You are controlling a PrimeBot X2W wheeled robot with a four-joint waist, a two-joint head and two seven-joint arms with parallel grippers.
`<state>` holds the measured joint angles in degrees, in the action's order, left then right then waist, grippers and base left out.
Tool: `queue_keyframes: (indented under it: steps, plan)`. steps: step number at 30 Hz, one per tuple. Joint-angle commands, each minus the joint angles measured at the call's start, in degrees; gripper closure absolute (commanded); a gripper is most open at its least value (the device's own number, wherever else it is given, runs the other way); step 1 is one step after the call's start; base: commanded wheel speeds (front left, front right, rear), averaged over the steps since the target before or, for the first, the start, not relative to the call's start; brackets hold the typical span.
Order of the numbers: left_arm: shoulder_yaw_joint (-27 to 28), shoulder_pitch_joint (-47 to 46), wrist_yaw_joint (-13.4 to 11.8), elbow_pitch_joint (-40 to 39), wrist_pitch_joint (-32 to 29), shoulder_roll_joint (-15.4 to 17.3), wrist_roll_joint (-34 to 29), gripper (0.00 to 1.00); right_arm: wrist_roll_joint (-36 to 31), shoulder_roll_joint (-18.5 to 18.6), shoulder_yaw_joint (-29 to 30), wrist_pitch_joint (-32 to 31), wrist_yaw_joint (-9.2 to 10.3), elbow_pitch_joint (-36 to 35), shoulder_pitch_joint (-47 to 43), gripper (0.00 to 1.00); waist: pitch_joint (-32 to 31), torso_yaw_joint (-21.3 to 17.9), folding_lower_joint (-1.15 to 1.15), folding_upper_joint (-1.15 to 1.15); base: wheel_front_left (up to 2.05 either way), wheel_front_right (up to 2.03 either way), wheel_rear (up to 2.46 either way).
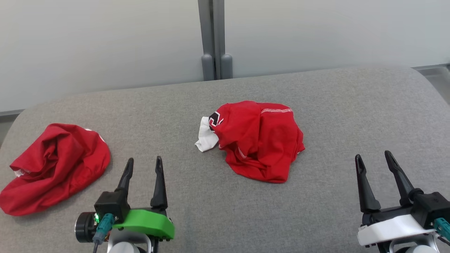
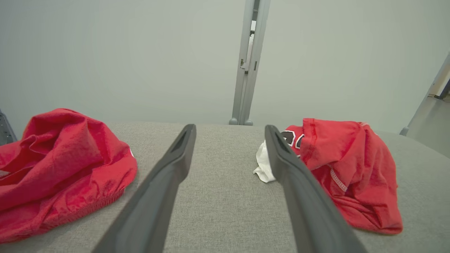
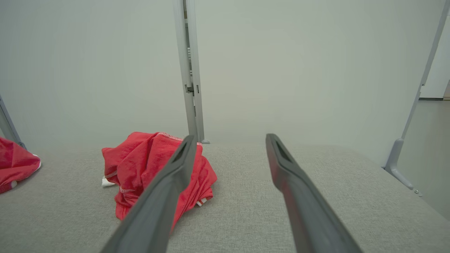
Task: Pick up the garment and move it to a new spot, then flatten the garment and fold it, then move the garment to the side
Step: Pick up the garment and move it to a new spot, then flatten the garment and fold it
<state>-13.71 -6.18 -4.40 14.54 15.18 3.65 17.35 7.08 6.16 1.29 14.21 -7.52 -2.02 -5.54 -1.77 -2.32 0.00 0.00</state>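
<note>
Both hands are moving well above the grey woven tabletop [image 1: 334,116], holding nothing. The left hand [image 1: 144,160] has its fingers spread wide, and the right hand [image 1: 372,155] is spread the same way.

The crumpled red garment [image 1: 260,140] is lying between the two hands. It is sitting ahead and to the right of the left hand, and ahead and to the left of the right hand, well apart from both. I am judging this one to be the target, since either hand is looking about equally near; I cannot tell which is closer.

It is bunched into a soft heap, so no clear long axis is showing. It is a thin red knit with white stitching along a hem, a dark print and a white fabric patch [image 1: 206,138] poking out on the side facing the left hand.

A second red heap [image 1: 56,165] is lying just off the left hand's outer side, rumpled, with a gathered edge.

Nothing is lifted yet; the pick-up is not yet done.
</note>
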Motion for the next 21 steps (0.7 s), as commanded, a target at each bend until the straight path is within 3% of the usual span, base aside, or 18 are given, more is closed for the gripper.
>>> queue_keyframes:
  steps: [1,8,21]
  plan:
    - [-0.2,1.1,0.6,-0.2,0.0,-0.1,-0.7,0.0,0.5,0.1,0.1,0.1,0.06,0.0,-0.6,0.0,-0.8,-0.8,0.0,0.0,0.0,0.0,0.0]
    - [-1.8,2.5,2.7,1.7,0.0,-0.5,-2.9,0.0,1.0,0.9,-1.1,0.4,0.06,0.7,-0.7,0.0,-0.7,0.1,0.0,0.0,0.0,0.0,0.0]
    - [-2.4,1.6,3.0,3.4,0.0,-0.7,-3.0,0.0,0.8,1.0,-1.1,0.7,0.06,1.2,-0.2,0.0,-0.2,2.2,0.0,0.0,0.0,0.0,0.0]
